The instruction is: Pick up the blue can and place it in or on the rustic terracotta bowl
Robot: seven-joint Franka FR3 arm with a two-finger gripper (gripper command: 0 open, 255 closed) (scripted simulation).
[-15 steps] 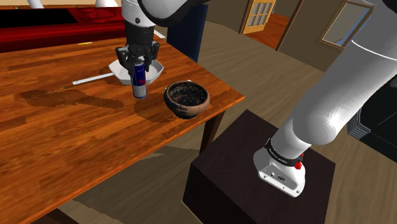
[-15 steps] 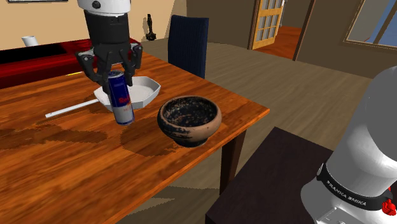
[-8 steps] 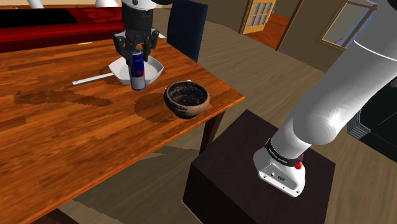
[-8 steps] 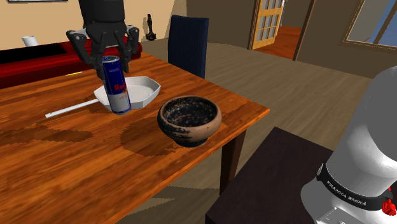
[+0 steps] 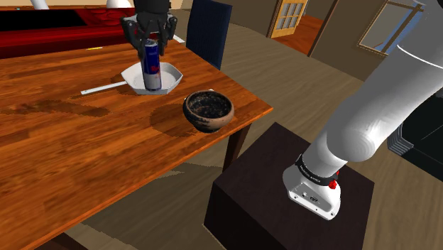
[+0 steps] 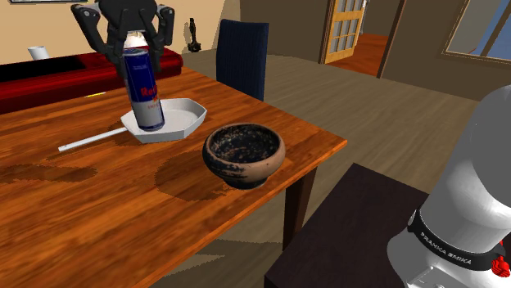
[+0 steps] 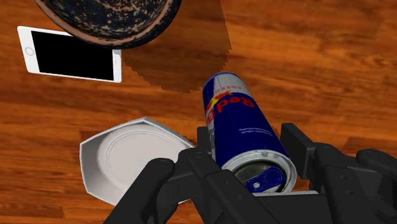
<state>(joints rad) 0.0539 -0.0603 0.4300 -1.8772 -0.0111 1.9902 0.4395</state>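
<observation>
We have the gripper [image 6: 135, 45] clamped on the top of the blue can [image 6: 145, 90], upper left of the frame near the white dish [image 6: 184, 119]; gripped so high, it might slip or clip the bowl [image 6: 244, 153] rim.

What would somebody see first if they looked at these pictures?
Most likely the blue can, clasped at its top by the black gripper and hanging above the wooden table, near a white dish. Next comes the dark speckled bowl close to the table's corner, with a white phone lying beside it.
</observation>
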